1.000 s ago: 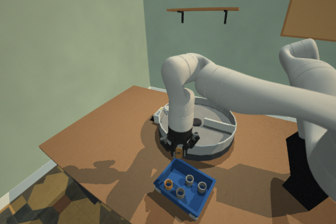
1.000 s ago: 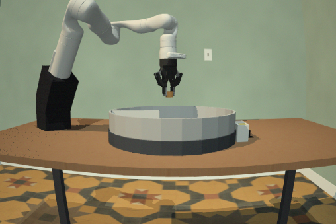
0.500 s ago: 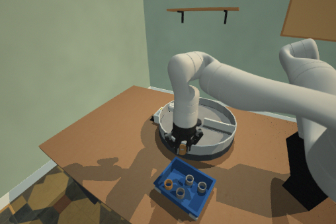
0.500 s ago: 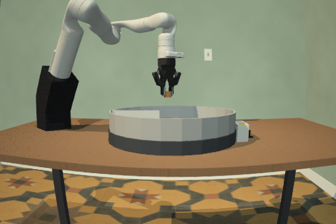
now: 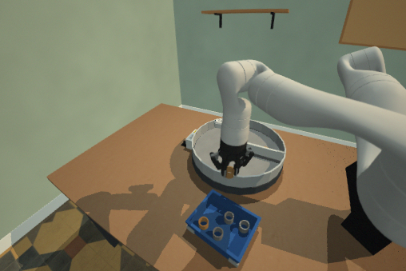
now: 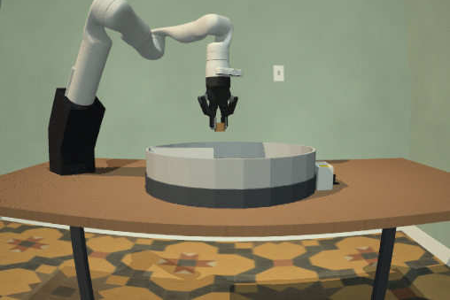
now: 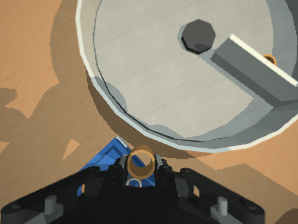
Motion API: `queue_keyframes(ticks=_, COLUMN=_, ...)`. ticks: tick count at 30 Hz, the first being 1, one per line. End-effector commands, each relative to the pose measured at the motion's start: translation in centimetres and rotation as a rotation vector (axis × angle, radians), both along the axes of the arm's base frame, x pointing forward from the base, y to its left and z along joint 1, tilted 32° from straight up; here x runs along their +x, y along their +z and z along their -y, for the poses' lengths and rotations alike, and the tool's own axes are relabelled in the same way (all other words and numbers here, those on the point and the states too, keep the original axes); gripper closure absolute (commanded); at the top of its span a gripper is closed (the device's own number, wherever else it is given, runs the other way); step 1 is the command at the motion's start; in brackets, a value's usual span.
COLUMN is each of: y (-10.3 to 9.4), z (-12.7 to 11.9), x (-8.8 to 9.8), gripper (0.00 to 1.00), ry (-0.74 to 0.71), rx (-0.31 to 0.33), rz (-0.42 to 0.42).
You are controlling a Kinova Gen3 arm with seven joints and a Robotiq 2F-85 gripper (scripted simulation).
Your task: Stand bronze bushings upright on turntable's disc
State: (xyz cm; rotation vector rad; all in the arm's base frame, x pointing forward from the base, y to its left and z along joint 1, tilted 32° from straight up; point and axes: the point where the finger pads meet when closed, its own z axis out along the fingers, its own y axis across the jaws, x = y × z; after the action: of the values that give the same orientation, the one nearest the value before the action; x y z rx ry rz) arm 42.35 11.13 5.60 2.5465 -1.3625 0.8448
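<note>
My gripper [image 5: 230,171] [image 6: 220,126] [image 7: 141,162] is shut on a bronze bushing [image 5: 230,173] [image 6: 220,127] [image 7: 141,173], held upright above the rim of the turntable [image 5: 240,181] [image 6: 230,174] [image 7: 85,55], near its crate side. A second bronze bushing [image 7: 270,58] is on the disc [image 7: 145,65] behind the divider, partly hidden. The dark hub [image 7: 198,36] is at the disc's centre. In the blue crate [image 5: 249,241] [image 7: 102,156] stand one bronze bushing [image 5: 203,228] and three steel bushings: one [image 5: 228,221] at the back, one [image 5: 244,231] at the right, one [image 5: 217,238] in front.
The turntable's raised wall rings the disc. A straight divider [image 5: 265,152] [image 7: 250,70] runs from the hub to the wall. A small white box [image 6: 324,176] with a yellow mark sits against the turntable's outside. The crate stands beside the turntable on the brown table [image 5: 120,157] [image 6: 111,201].
</note>
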Motion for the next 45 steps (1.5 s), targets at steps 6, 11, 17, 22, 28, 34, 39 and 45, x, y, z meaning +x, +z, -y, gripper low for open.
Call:
queue_keyframes(ticks=6, y=0.6, z=3.3, x=-1.5, gripper=1.0, ry=-0.004, rx=0.005, rz=-0.009)
queue_keyframes(ticks=11, y=1.1, z=5.2, x=-2.2, gripper=1.0, ry=-0.002, rx=0.006, rz=-0.007)
queue_keyframes(ticks=17, y=1.4, z=6.8, x=-2.8, gripper=1.0, ry=0.0, rx=0.008, rz=-0.005)
queue_keyframes(ticks=22, y=1.9, z=8.6, x=-3.5, gripper=1.0, ry=0.001, rx=0.008, rz=-0.003)
queue_keyframes(ticks=28, y=2.3, z=10.7, x=-4.3, gripper=1.0, ry=0.001, rx=0.008, rz=-0.003)
queue_keyframes(ticks=34, y=2.6, z=11.9, x=-4.8, gripper=1.0, ry=0.001, rx=0.007, rz=-0.003)
queue_keyframes(ticks=39, y=2.9, z=13.2, x=-5.3, gripper=1.0, ry=0.0, rx=0.007, rz=-0.003)
queue_keyframes(ticks=45, y=3.2, z=14.4, x=-5.8, gripper=1.0, ry=0.0, rx=0.006, rz=-0.003)
